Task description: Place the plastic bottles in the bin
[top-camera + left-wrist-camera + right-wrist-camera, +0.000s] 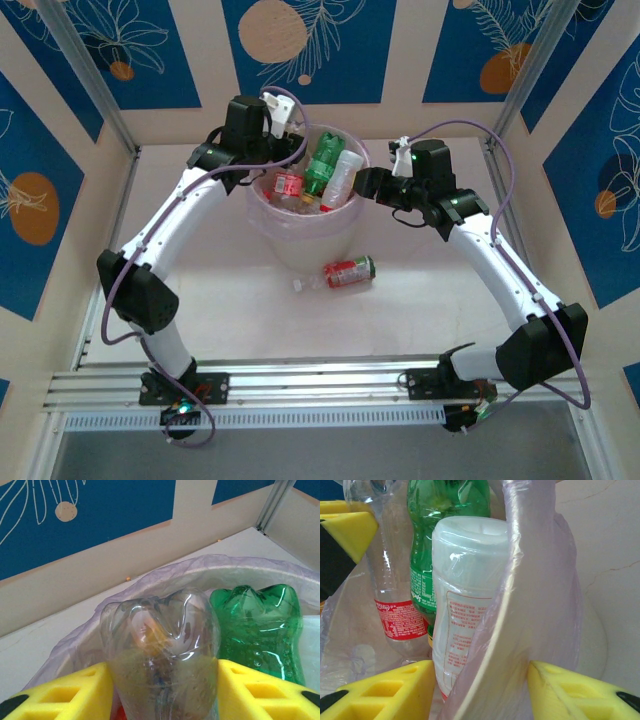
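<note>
The bin (300, 245), a white pail with a lilac bag, stands at mid-table. My left gripper (272, 165) (162, 680) is over its left rim, shut on a clear red-labelled bottle (160, 645) (390, 580) that hangs inside. A green bottle (323, 165) (260, 625) and a pale-labelled bottle (346, 175) (465, 595) stand in the bin, base up. My right gripper (362, 185) (481, 680) straddles the right rim (520, 630): one pad on the pale bottle, the other on the bag outside. Another red-labelled bottle (348, 271) lies on the table in front of the bin.
More bottles lie lower in the bin (305, 205). Patterned blue and beige walls enclose the table on three sides, with metal posts (520, 70) at the back corners. An aluminium rail (320, 385) runs along the near edge by the arm bases.
</note>
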{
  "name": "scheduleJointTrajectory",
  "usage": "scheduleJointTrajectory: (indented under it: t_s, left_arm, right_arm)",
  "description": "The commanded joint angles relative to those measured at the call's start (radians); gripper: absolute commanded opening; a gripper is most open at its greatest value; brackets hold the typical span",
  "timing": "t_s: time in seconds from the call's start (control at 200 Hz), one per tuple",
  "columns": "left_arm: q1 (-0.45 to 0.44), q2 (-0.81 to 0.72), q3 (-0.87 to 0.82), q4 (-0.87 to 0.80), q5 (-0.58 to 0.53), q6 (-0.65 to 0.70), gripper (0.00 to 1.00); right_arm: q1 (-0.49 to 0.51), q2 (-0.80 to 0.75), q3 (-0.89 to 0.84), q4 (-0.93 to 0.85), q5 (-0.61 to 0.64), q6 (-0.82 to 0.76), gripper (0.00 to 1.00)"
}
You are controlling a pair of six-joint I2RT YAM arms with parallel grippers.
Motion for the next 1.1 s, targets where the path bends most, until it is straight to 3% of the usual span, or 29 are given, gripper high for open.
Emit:
scheduleJointTrajectory:
  t_s: [0.0,0.455,0.7,1.095]
  left_arm:
    - [0.000,0.015,-0.018,-0.059,-0.020,0.011,0.52]
    - [0.006,0.062,-0.013,-0.055,-0.008,-0.023,0.53]
    - [0.006,0.029,0.032,-0.062,0.007,-0.025,0.71]
    - [0.006,-0.083,0.061,-0.073,0.046,-0.003,0.82]
  right_arm:
    - [0.002,0.004,-0.011,-0.017,-0.011,-0.005,0.52]
    - [0.000,-0.002,0.007,-0.027,-0.012,-0.013,0.53]
    - [-0.007,-0.014,0.082,-0.059,-0.018,-0.042,0.60]
    - [-0.042,-0.141,0.089,-0.157,-0.007,-0.077,0.69]
